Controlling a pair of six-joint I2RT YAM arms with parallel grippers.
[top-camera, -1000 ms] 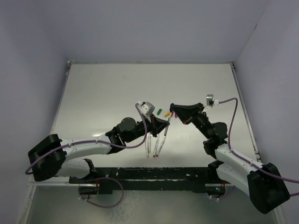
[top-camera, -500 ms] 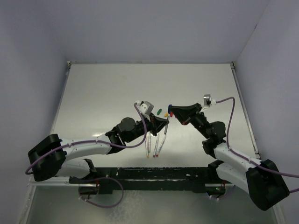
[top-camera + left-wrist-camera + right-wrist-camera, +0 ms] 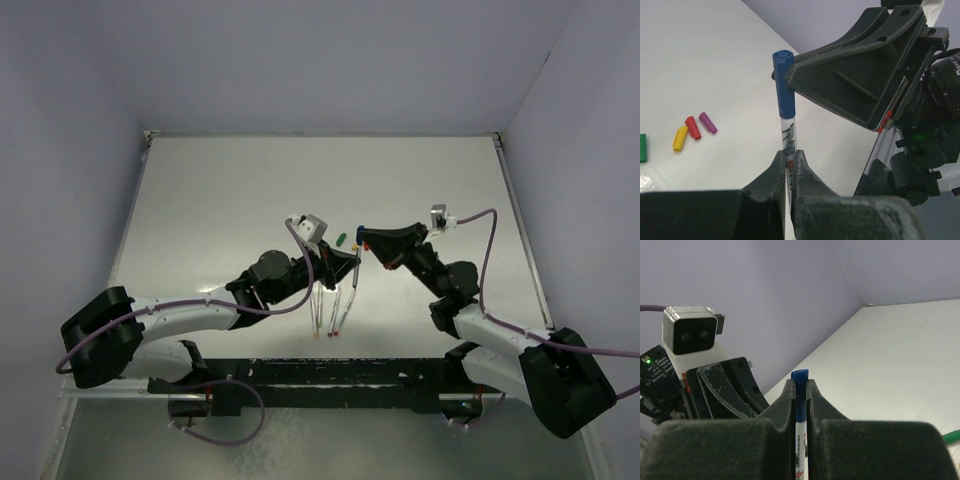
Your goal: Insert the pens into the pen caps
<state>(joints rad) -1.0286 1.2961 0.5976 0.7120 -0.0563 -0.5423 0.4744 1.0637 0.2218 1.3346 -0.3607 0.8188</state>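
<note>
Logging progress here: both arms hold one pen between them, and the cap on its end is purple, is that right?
No. The cap on the held pen is blue, not purple, as the left wrist view shows. The purple cap lies loose on the table. The rest is right.

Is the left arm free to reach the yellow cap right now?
Probably not: the left gripper is shut on a pen, its blue cap pinched by the right gripper. The yellow cap itself lies uncovered.
</note>
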